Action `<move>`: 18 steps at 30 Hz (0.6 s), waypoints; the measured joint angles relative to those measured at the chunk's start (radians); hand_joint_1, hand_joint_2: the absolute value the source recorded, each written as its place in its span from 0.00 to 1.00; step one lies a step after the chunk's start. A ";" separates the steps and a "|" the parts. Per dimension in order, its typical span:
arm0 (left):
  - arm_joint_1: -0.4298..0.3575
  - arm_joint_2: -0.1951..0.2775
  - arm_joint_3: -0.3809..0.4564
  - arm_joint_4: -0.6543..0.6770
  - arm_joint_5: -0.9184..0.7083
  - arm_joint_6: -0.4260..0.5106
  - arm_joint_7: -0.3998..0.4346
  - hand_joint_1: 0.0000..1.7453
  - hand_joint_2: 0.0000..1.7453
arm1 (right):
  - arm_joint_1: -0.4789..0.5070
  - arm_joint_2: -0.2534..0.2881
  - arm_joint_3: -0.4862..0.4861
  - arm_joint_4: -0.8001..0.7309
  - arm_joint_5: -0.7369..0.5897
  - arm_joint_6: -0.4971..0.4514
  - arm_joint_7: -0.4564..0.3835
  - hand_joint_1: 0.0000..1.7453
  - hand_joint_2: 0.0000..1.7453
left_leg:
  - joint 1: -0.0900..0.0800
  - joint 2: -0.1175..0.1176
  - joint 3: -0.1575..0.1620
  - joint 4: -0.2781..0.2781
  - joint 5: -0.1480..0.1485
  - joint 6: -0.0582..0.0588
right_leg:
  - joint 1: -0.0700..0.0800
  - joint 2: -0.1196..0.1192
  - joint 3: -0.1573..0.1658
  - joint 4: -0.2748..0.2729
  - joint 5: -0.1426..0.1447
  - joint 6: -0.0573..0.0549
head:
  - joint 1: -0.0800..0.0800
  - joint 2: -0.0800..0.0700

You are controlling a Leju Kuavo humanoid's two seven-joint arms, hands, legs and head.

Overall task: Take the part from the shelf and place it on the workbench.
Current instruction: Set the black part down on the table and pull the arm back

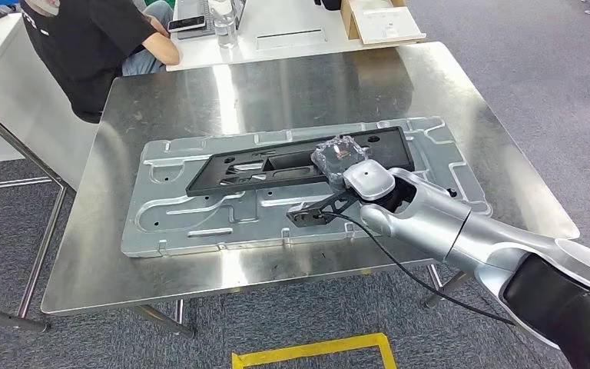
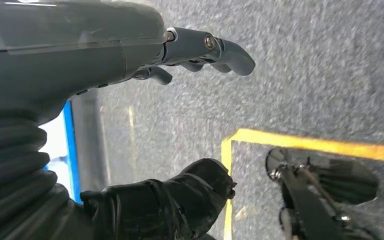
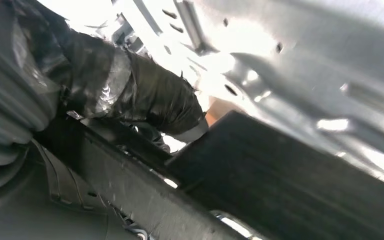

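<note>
One long black frame part (image 1: pixel 276 165) lengthwise across the silver tray (image 1: pixel 161 223), right hand (image 1: pixel 342 157) fingers clamped on its right end.

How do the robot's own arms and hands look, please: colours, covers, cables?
The right arm is silver with a black band near the shoulder; a thin black cable runs along it. The right hand has a clear wrap. The left hand has dark grey fingers and a black ribbed cover.

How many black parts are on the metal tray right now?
1: a long black frame is held tilted over the tray, its right end under the robot hand. Others could be hidden beneath the arm.
</note>
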State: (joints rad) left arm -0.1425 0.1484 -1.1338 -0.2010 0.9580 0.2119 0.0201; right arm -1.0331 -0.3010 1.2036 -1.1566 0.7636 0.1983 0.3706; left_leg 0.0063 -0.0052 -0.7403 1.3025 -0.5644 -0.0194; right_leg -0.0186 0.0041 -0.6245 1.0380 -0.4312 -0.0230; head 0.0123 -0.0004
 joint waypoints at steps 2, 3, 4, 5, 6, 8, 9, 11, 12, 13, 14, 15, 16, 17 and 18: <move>0.001 0.000 0.000 0.000 -0.001 -0.001 0.001 0.00 1.00 | 0.002 0.000 0.000 0.000 0.000 0.000 0.000 0.50 0.50 | -0.001 0.000 0.035 -0.083 0.060 0.007 | 0.001 0.001 0.003 0.000 -0.001 0.001 | 0.000 0.000; 0.001 0.001 0.001 0.000 -0.002 -0.001 0.001 0.00 1.00 | 0.001 0.000 0.000 0.000 0.000 0.000 0.000 0.25 0.25 | -0.002 0.000 0.070 -0.158 0.094 0.013 | 0.001 0.001 0.005 0.000 -0.002 0.002 | 0.000 0.000; 0.000 0.001 0.001 0.000 -0.002 0.000 0.001 0.00 1.00 | 0.000 0.000 -0.001 0.000 0.000 0.000 0.000 0.00 0.00 | -0.005 0.000 0.102 -0.223 0.117 0.020 | 0.003 0.001 0.006 -0.001 -0.003 0.004 | 0.001 0.000; -0.001 0.002 0.002 0.000 -0.004 0.001 0.001 0.00 1.00 | -0.001 0.000 -0.001 0.000 0.000 0.000 0.000 0.00 0.00 | -0.009 0.000 0.123 -0.266 0.128 0.025 | 0.003 0.001 0.006 -0.001 -0.003 0.008 | 0.001 0.000; -0.002 0.003 0.003 0.000 -0.008 0.005 -0.001 0.00 0.75 | -0.001 0.000 -0.002 0.000 -0.001 0.001 0.000 0.00 0.00 | -0.013 0.000 0.132 -0.284 0.128 0.029 | 0.002 0.001 0.005 -0.002 -0.002 0.012 | 0.001 0.000; -0.006 0.003 0.003 0.000 -0.016 0.019 -0.007 0.00 0.25 | 0.001 0.001 -0.002 0.000 -0.003 0.004 0.000 0.00 0.00 | -0.014 0.000 0.137 -0.292 0.131 0.036 | 0.003 0.001 0.005 -0.006 -0.001 0.024 | 0.001 0.000; -0.007 0.003 0.003 0.000 -0.020 0.026 -0.010 0.00 0.00 | 0.003 0.001 -0.003 0.000 -0.004 0.006 0.000 0.00 0.00 | -0.012 0.001 0.141 -0.300 0.135 0.040 | 0.003 0.001 0.004 -0.003 -0.004 0.029 | 0.002 0.000; -0.011 0.002 0.003 0.000 -0.020 0.031 -0.014 0.00 0.00 | 0.004 0.002 -0.005 0.000 -0.006 0.006 0.000 0.00 0.00 | -0.006 0.004 0.151 -0.318 0.144 0.051 | 0.006 0.000 -0.020 0.051 -0.039 0.036 | 0.004 0.000; -0.013 0.002 0.003 0.000 -0.019 0.031 -0.015 0.00 0.00 | 0.005 0.002 -0.006 0.000 -0.006 0.005 0.000 0.00 0.00 | -0.006 0.005 0.152 -0.321 0.146 0.054 | 0.006 0.000 -0.045 0.105 -0.067 0.037 | 0.005 0.000; -0.015 0.002 0.003 0.000 -0.018 0.031 -0.014 0.00 0.00 | 0.008 0.003 -0.006 0.000 -0.006 0.005 -0.001 0.00 0.00 | -0.006 0.005 0.152 -0.321 0.146 0.057 | 0.006 0.000 -0.076 0.171 -0.097 0.039 | 0.006 0.000; -0.016 0.002 0.004 0.000 -0.016 0.030 -0.014 0.00 0.00 | 0.013 0.004 -0.006 0.001 -0.006 0.004 -0.001 0.00 0.00 | -0.006 0.005 0.152 -0.319 0.145 0.059 | 0.004 0.000 -0.103 0.226 -0.115 0.041 | 0.005 0.000; -0.016 0.002 0.004 0.000 -0.014 0.028 -0.012 0.00 0.00 | 0.018 0.005 -0.006 0.001 -0.006 0.004 -0.001 0.00 0.00 | -0.006 0.005 0.152 -0.317 0.143 0.059 | 0.003 -0.001 -0.117 0.253 -0.116 0.043 | 0.006 0.000; -0.015 0.002 0.004 0.000 -0.012 0.026 -0.010 0.00 0.00 | 0.022 0.005 -0.006 0.002 -0.006 0.004 -0.002 0.00 0.00 | -0.005 0.003 0.151 -0.313 0.141 0.059 | 0.000 -0.001 -0.113 0.244 -0.100 0.045 | 0.006 0.000; -0.013 0.001 0.004 0.000 -0.010 0.023 -0.008 0.00 0.00 | 0.023 0.005 -0.007 0.003 -0.005 0.004 -0.002 0.00 0.00 | -0.004 0.002 0.151 -0.307 0.137 0.056 | -0.003 -0.001 -0.090 0.195 -0.069 0.046 | 0.006 0.000; -0.011 0.001 0.004 0.000 -0.008 0.019 -0.006 0.00 0.00 | 0.022 0.005 -0.007 0.003 -0.005 0.004 -0.002 0.00 0.00 | -0.003 0.001 0.150 -0.298 0.131 0.052 | -0.005 -0.002 -0.058 0.129 -0.041 0.047 | 0.006 0.000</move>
State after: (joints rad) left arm -0.1536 0.1491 -1.1295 -0.2010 0.9497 0.2306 0.0138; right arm -1.0107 -0.2960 1.1968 -1.1537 0.7583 0.2018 0.3687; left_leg 0.0030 -0.0038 -0.5904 1.0045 -0.4335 0.0323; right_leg -0.0240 0.0017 -0.6821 1.1672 -0.4720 0.0242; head 0.0181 -0.0004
